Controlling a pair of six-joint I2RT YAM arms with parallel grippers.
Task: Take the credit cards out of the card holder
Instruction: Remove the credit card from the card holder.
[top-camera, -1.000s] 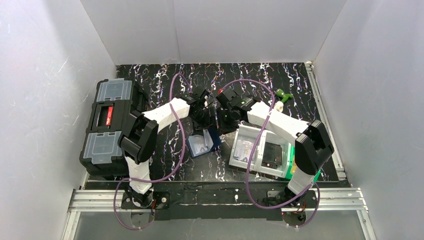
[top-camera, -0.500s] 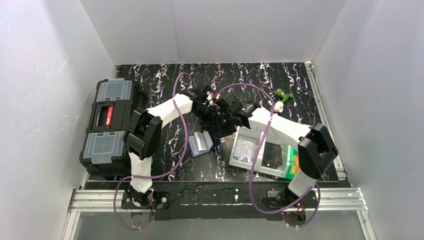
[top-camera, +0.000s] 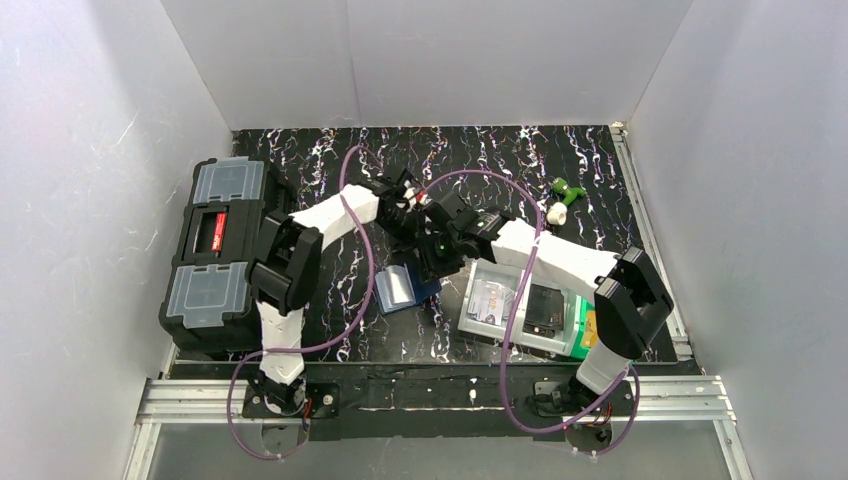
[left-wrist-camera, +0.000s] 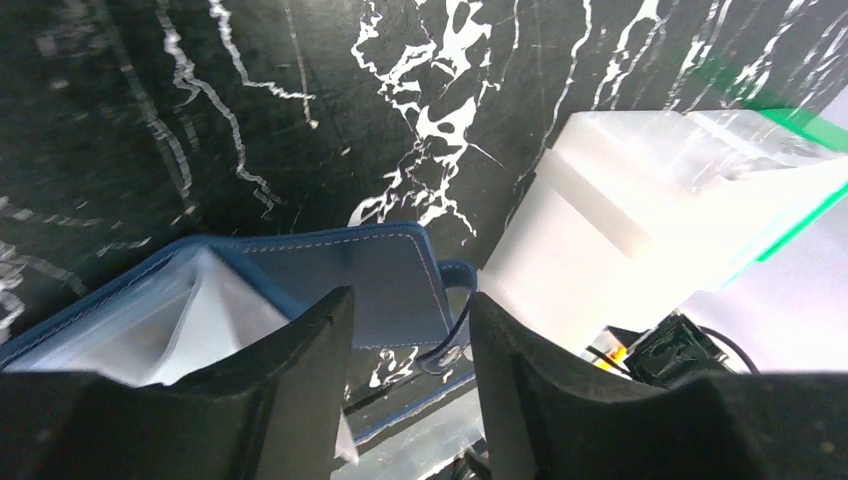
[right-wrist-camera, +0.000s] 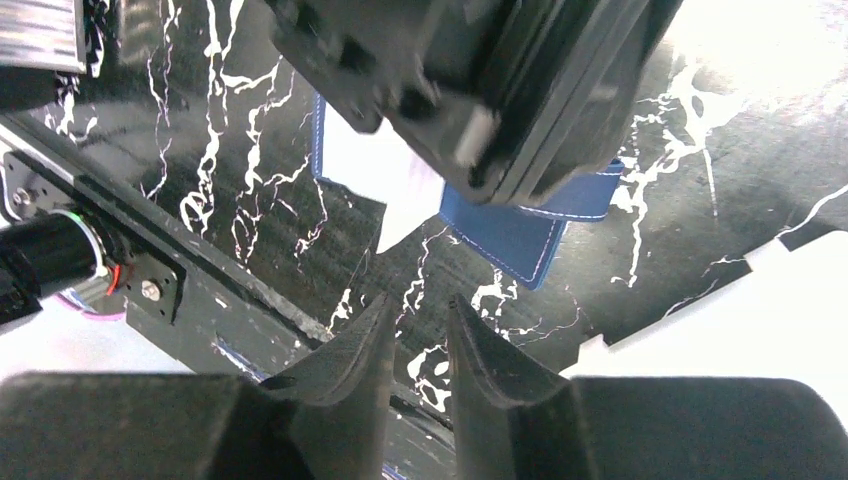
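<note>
The navy blue card holder (top-camera: 398, 289) lies open on the black marbled table, its pale clear sleeves (left-wrist-camera: 190, 320) facing up. Its navy flap (left-wrist-camera: 370, 285) and snap tab (left-wrist-camera: 455, 325) show in the left wrist view. My left gripper (top-camera: 408, 212) is open and empty above the flap, with the tab between its fingertips (left-wrist-camera: 410, 335). My right gripper (top-camera: 430, 262) hovers just right of the holder (right-wrist-camera: 515, 235), its fingers a narrow gap apart and empty (right-wrist-camera: 420, 330). No credit card shows clearly in the sleeves.
A clear plastic tray (top-camera: 568, 300) on a green base stands right of the holder, with a pale card-like item (top-camera: 489, 300) and a black wallet-like item (top-camera: 545, 308) inside. A black toolbox (top-camera: 215, 250) is at the left. A green and white object (top-camera: 564, 194) lies at the back right.
My right gripper has moved left and nearer, down beside the card holder. The holder has shifted slightly left and looks flatter and more open. My left gripper has drawn back a little.
</note>
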